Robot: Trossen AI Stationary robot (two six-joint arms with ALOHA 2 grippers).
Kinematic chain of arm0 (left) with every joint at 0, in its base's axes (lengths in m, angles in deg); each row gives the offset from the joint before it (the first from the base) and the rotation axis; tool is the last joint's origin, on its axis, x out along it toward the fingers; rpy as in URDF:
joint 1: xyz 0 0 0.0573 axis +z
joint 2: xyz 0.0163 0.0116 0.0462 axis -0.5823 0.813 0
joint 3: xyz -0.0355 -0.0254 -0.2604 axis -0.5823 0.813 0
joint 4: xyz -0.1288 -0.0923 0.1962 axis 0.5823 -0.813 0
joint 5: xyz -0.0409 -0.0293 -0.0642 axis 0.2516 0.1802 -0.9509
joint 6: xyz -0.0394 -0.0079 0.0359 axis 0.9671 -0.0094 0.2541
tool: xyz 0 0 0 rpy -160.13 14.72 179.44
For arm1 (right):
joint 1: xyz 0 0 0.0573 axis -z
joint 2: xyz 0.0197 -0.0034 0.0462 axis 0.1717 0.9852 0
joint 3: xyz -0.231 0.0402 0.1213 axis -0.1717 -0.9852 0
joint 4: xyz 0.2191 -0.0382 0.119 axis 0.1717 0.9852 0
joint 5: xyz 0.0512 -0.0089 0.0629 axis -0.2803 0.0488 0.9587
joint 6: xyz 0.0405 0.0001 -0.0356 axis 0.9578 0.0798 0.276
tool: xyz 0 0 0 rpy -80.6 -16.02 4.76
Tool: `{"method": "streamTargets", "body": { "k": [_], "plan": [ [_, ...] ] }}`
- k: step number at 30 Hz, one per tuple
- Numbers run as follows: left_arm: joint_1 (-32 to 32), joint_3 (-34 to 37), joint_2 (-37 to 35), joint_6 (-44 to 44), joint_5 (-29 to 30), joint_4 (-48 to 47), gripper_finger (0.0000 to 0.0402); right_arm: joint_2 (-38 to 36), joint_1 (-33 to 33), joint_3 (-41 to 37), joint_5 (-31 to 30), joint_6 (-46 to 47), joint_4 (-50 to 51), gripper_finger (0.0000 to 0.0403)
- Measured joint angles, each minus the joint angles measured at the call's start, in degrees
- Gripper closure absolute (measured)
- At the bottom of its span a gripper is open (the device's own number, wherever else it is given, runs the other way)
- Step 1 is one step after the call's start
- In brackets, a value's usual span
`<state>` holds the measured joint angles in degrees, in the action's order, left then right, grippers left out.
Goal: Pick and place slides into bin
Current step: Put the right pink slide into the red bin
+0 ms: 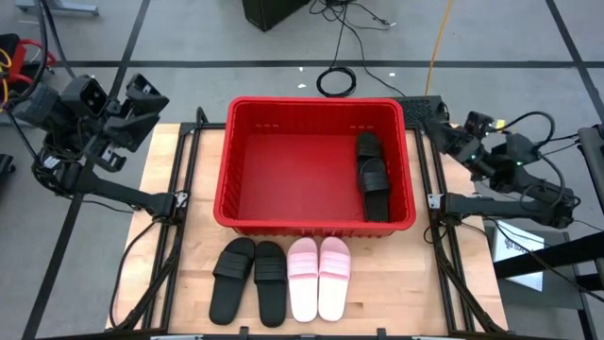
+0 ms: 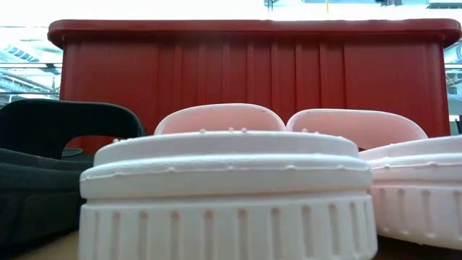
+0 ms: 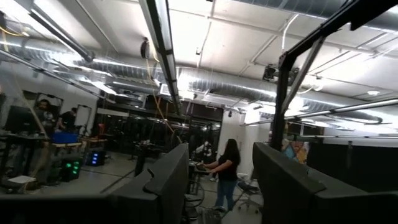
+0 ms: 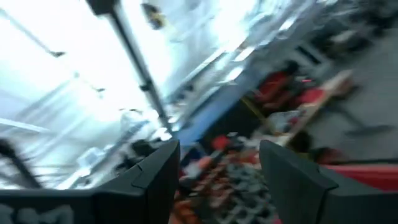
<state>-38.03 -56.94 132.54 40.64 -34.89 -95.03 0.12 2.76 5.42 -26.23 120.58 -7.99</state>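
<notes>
The red bin (image 1: pixel 283 170) stands at the middle of the table, toward its far side. Two black slides (image 1: pixel 372 175) lie inside it along its right wall. Two more black slides (image 1: pixel 247 280) and two pale pink slides (image 1: pixel 319 277) lie side by side on the table in front of the bin, soles down. The low view shows the pink slides (image 2: pixel 231 195) close up, a black slide (image 2: pixel 43 166) and the bin (image 2: pixel 253 72) behind. My left gripper (image 3: pixel 221 186) is open and empty, raised past the table's far left corner (image 1: pixel 137 106). My right gripper (image 4: pixel 217 180) is open and empty beside the bin's far right corner (image 1: pixel 427 111).
The wooden table top (image 1: pixel 189 255) shows bare to the left of the slides and to their right (image 1: pixel 406 274). Black frame rails (image 1: pixel 179 203) run along both sides of the bin. A person (image 3: pixel 227 171) stands in the room beyond, seen in the left wrist view.
</notes>
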Motion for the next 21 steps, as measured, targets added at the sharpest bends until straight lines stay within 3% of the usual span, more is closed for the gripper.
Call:
{"method": "streamTargets", "body": {
  "k": [8,13,21],
  "plan": [
    [0.00,0.00,-0.01,0.80,-3.29,-0.02,0.0215,12.43,-0.71,0.00,15.01,2.26,-26.41,0.0193],
    [-0.01,0.00,-0.36,0.85,-5.60,-0.04,0.0215,18.75,-4.92,-0.02,14.74,1.67,-34.02,0.0193],
    [-0.02,-0.02,-0.39,4.17,-6.43,-0.07,0.0215,25.83,-16.17,-0.04,8.79,-6.20,-44.80,0.0193]
  ]
}}
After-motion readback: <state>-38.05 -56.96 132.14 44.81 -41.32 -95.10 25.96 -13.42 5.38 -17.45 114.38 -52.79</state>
